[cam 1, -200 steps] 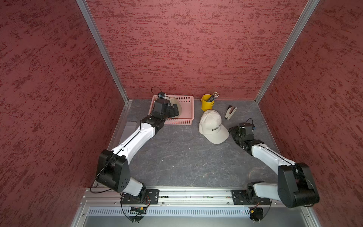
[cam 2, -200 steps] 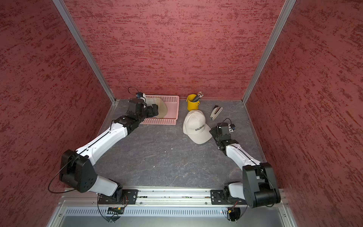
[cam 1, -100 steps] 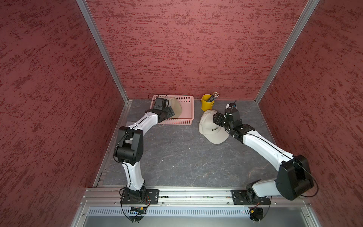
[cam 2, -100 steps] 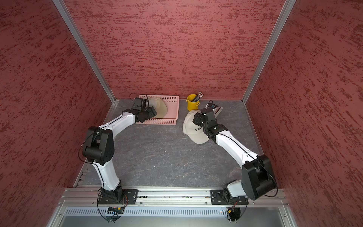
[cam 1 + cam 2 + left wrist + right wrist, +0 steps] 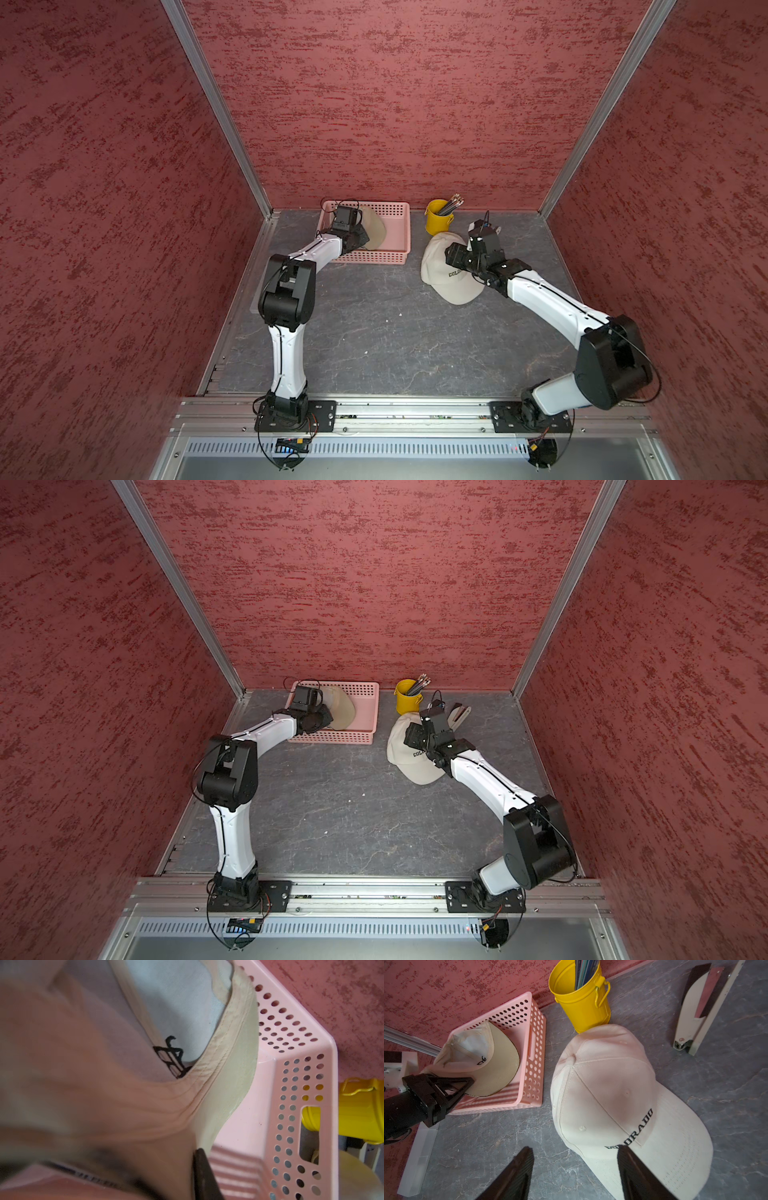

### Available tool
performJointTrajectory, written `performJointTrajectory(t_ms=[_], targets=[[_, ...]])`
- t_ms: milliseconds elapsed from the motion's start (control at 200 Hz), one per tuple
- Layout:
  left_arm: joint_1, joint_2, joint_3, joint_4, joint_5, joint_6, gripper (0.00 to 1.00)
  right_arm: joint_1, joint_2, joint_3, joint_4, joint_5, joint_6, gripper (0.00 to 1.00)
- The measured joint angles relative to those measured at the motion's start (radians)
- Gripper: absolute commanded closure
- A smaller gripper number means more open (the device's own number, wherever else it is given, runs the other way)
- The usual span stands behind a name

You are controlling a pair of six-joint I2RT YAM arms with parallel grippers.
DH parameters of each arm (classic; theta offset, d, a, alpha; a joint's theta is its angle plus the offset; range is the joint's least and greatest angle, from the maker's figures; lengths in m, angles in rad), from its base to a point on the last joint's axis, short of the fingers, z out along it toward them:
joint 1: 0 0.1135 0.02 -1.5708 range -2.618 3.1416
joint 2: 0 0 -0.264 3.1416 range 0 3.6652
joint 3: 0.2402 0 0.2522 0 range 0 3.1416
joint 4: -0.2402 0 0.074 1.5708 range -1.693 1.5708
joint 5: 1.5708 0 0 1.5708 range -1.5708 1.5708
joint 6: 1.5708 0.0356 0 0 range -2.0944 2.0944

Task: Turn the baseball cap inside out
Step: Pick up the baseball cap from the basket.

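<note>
Cap (image 5: 602, 1095) lies crown-up just under my right claw (image 5: 575, 1148), bill toward my base; jaws wide, empty. Left claw (image 5: 469, 1080) is clamped on the basket cap (image 5: 496, 1064).

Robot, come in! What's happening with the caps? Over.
Left gripper shut on basket cap brim. Right gripper open above table cap. Table cap right side out. Yellow bucket close behind.

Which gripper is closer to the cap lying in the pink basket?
Left. The left gripper is shut on the brim of that cap inside the pink basket; the right gripper hangs open above the Colorado cap beside the basket.
</note>
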Motion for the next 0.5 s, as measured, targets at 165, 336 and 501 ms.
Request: performJointTrajectory(t_ms=[165,336,501], targets=[[-0.014,-0.033,0.002,0.01,0.002,0.042,1.0,0.007,0.0,0.051,-0.056,0.0,-0.061,0.31],[-0.064,-0.154,0.006,-0.029,0.012,0.143,1.0,0.027,0.0,0.12,-0.104,-0.047,-0.173,0.3],[-0.124,-0.307,0.04,-0.09,0.122,0.304,1.0,0.035,0.012,0.221,-0.165,-0.128,-0.27,0.29]])
